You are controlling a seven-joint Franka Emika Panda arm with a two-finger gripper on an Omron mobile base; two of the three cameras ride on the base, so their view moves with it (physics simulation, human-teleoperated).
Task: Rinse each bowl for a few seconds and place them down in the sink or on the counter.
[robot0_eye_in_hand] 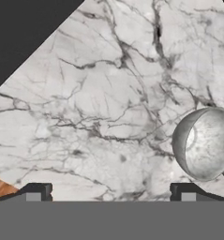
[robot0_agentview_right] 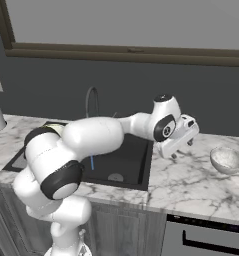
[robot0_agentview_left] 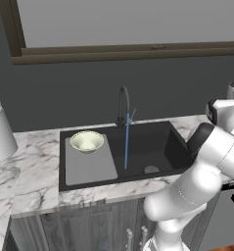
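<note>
arm (robot0_agentview_right: 91, 137): glossy white rounded links | joints: dark bands | fingertips: small, dark

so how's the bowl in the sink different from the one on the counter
The sink bowl sits on the grey drainboard left of the faucet and looks cream-green; the counter bowl sits on marble right of the sink, near the open gripper, and looks greyer. Both stand upright, empty, unheld.

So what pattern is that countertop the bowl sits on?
White marble with grey veins; the counter shows it best in the hand view, beside the bowl.

one bowl (robot0_agentview_left: 86, 141) in sink (robot0_agentview_left: 152, 142) — another (robot0_agentview_right: 227, 160) on counter (robot0_agentview_right: 191, 190)
</note>
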